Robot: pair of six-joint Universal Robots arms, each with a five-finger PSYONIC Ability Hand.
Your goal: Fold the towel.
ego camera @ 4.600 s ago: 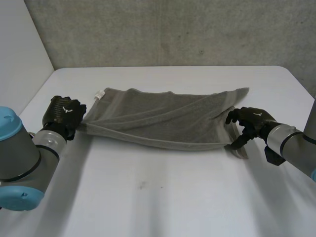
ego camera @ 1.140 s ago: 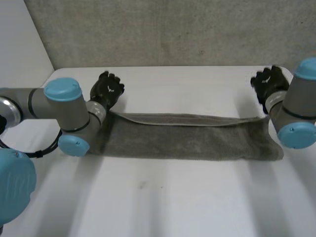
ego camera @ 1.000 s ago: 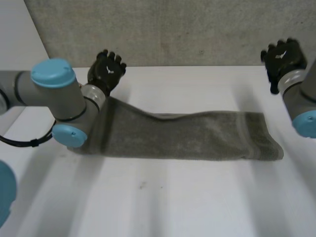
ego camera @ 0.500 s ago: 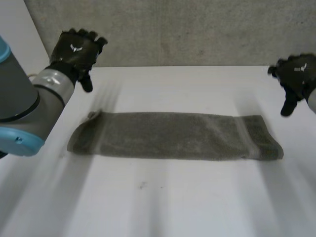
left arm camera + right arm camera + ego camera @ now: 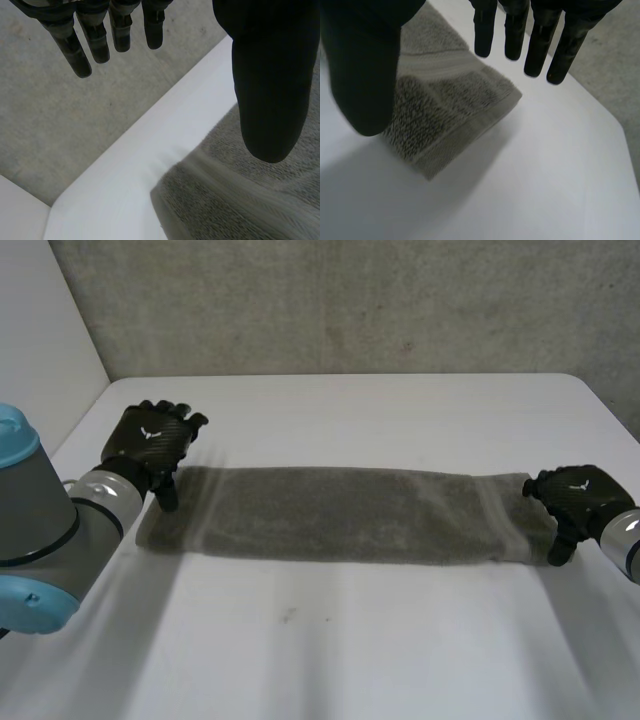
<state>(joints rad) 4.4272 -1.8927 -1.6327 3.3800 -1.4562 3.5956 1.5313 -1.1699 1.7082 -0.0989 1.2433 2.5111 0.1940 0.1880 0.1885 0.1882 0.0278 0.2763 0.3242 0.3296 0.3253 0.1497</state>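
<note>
The grey towel (image 5: 340, 514) lies folded into a long narrow strip across the middle of the white table (image 5: 350, 640). My left hand (image 5: 150, 445) hovers over the strip's left end, fingers straight and spread, holding nothing. In the left wrist view its thumb (image 5: 267, 85) hangs above the towel's end (image 5: 235, 200). My right hand (image 5: 572, 502) is at the strip's right end, open too. In the right wrist view its fingers (image 5: 535, 40) and thumb (image 5: 362, 65) stand apart above the towel's end (image 5: 445, 115).
A grey concrete wall (image 5: 350, 300) runs behind the table's far edge. A white panel (image 5: 40, 340) stands at the far left. The table's near half is bare white surface.
Both hands let go of the towel's far edge, rose, and have now come down to the two ends of the folded strip. The towel lies flat in its fold.
</note>
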